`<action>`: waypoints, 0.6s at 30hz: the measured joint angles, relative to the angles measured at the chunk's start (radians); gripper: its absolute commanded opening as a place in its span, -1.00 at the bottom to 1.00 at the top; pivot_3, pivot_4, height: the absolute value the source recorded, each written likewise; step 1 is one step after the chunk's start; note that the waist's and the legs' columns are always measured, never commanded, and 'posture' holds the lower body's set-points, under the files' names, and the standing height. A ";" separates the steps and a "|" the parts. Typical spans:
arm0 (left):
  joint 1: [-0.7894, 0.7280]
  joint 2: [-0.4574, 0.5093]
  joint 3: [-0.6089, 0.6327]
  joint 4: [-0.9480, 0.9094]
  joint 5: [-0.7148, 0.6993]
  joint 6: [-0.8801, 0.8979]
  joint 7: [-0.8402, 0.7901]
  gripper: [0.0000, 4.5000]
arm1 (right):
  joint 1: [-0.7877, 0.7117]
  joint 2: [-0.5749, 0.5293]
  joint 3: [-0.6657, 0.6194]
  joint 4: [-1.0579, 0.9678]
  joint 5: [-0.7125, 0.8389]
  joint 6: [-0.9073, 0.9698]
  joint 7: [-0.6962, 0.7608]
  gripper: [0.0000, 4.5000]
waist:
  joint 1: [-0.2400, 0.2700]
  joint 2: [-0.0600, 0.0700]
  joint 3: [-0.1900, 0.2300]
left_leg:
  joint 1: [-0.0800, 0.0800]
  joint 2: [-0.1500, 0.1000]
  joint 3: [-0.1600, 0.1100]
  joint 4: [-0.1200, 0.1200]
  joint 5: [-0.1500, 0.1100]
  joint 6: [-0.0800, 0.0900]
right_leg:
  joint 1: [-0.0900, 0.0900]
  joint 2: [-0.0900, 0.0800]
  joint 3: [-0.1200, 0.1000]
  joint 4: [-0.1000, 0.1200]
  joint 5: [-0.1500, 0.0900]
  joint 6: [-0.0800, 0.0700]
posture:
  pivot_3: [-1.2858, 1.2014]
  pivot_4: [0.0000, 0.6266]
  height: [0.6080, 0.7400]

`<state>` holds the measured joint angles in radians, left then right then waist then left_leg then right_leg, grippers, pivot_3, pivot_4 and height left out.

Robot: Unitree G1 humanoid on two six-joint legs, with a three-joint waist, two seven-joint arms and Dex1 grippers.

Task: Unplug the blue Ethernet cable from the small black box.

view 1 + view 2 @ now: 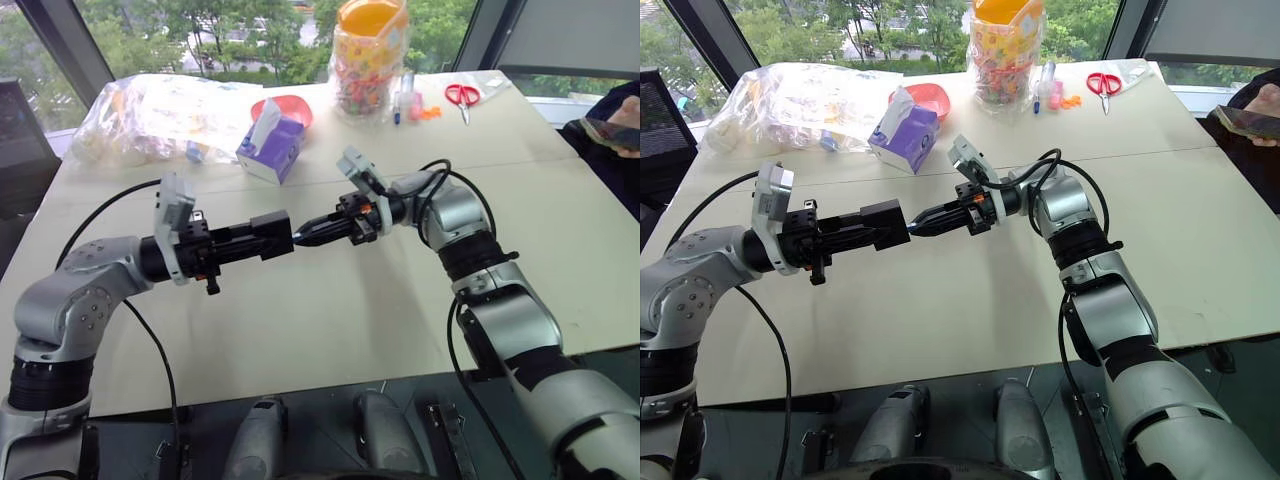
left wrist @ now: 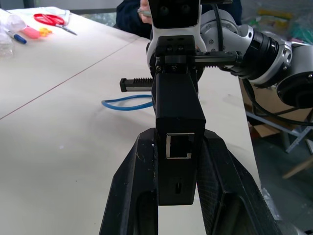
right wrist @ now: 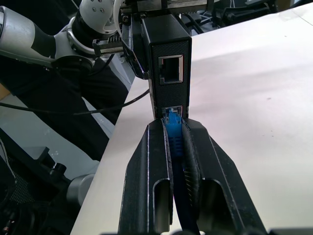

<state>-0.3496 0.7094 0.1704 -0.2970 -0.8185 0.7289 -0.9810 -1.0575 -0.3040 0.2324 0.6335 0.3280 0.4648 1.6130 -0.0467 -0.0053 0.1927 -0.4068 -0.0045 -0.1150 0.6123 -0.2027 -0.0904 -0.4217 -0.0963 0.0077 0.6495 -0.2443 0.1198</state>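
Gripping: one cable [image 3: 174, 142], one box [image 3: 166, 63]

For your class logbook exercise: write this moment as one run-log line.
left gripper: shut on small black box | right gripper: shut on blue Ethernet cable at plug | plug: still in port | held above table

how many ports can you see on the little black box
3: an empty port on the small black box, beside it the port holding the blue Ethernet cable plug, and another empty port on the opposite face. Some faces are hidden.

Purple tissue box [image 1: 272, 146] beside red bowl [image 1: 292, 106], candy jar [image 1: 369, 58], red scissors [image 1: 462, 97], plastic bags [image 1: 160, 115] along the table's [image 1: 330, 310] far side
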 measured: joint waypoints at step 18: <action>0.042 0.056 0.052 -0.036 -0.038 0.030 0.009 -0.79 | -0.013 -0.033 -0.032 0.167 -0.037 -0.089 -0.045 -0.99 | 0.004 -0.001 0.000 | -0.001 0.000 0.000 0.000 0.000 0.000 | 0.000 0.000 0.000 0.000 0.000 0.000 | 0.03 -0.52 1.00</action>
<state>-0.3077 0.7657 0.2227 -0.3331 -0.8560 0.7593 -0.9717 -1.0706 -0.3372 0.2007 0.8009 0.2906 0.3761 1.5677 -0.0430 -0.0060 0.1931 -0.4073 -0.0046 -0.1149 0.6126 -0.2027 -0.0904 -0.4218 -0.0962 0.0081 0.6491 -0.2443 0.1196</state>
